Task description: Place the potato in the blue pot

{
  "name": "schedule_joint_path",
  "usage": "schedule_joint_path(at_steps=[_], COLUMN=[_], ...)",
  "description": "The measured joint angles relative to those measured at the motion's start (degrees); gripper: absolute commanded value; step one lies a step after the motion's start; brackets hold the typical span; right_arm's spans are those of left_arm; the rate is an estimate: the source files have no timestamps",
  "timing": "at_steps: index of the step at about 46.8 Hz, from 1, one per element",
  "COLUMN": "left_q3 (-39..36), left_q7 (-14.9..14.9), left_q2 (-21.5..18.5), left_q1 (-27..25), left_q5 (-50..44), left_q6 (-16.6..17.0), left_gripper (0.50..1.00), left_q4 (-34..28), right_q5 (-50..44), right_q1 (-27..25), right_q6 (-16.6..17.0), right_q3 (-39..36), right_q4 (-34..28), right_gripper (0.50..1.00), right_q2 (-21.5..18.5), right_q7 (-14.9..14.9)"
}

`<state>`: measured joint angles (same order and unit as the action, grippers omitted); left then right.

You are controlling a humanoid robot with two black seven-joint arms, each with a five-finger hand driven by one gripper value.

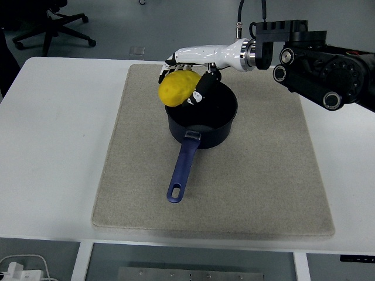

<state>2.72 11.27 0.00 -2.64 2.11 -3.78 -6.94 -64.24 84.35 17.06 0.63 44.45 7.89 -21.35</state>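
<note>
- Right hand [188, 69], white shell with black joints, reaches in from the right edge on a black arm [319, 64]; fingers wrapped around the yellow rounded potato [179, 86], thumb pressing its right side.
- Potato is held in the air over the pot's far-left rim, partly overlapping the opening, not resting inside.
- Dark blue metal pot [208, 120] sits upright near the middle of the beige rectangular fabric mat [258, 193]; its long blue handle [181, 170] points toward the near table edge.
- Mat lies flat on the white table [53, 146].
- Black office chair base [53, 29] on the floor at top left, beyond the table.
- Left arm out of view.
</note>
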Motion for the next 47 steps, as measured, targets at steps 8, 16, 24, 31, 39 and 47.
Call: schedule_joint_path(at_steps=[8,16,24,31,39,47], left_q3=[0.00,0.00,0.00,0.00,0.00,0.00], left_q7=[0.00,-0.02,-0.02,-0.02,-0.02,-0.01], left_q2=[0.00,0.00,0.00,0.00,0.00,0.00], left_q1=[0.00,0.00,0.00,0.00,0.00,0.00], left_q5=[0.00,0.00,0.00,0.00,0.00,0.00], left_q6=[0.00,0.00,0.00,0.00,0.00,0.00], left_gripper=[0.994,0.994,0.994,0.994,0.994,0.994], left_q4=[0.00,0.00,0.00,0.00,0.00,0.00], right_q5=[-0.01,-0.09,-0.08,-0.03,-0.01,0.11], right_q1=[-1.18,-3.86,-5.66,-5.93,-5.74,-5.15], right_q6=[-0.24,-0.46,-0.72,-1.56,-1.53,-1.82], right_q3=[-0.03,-0.09,-0.26,-0.88,-1.05,-1.21], right_q4=[-1.45,-5.02,-7.08,-7.11,-7.11,-7.11], right_gripper=[0.500,0.500,0.523,0.944,0.942,0.942], right_q2=[-1.18,-1.45,-3.08,-3.06,-2.73,-1.96], right_q7=[0.00,-0.02,-0.11,-0.02,0.00,0.00])
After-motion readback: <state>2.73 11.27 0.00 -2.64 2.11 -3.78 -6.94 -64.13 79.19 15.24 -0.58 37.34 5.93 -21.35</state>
